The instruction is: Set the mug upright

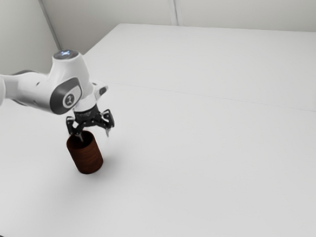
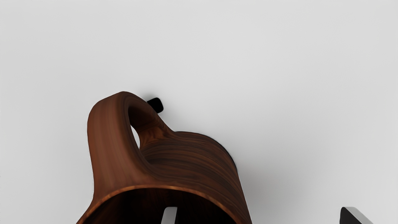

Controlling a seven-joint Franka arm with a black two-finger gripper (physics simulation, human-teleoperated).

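White worktop (image 1: 214, 171), mug (image 1: 86, 157) standing on it, mouth up. We hold the gripper (image 1: 95, 135) open astride its wall, one finger inside, probably for gripping or freeing the rim.

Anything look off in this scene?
One thing: a small black shape with rounded corners beside the handle of the brown wood-grain mug. It stands out, unexplained, against the plain white tabletop; I can't tell what it is. No spill or damage visible.
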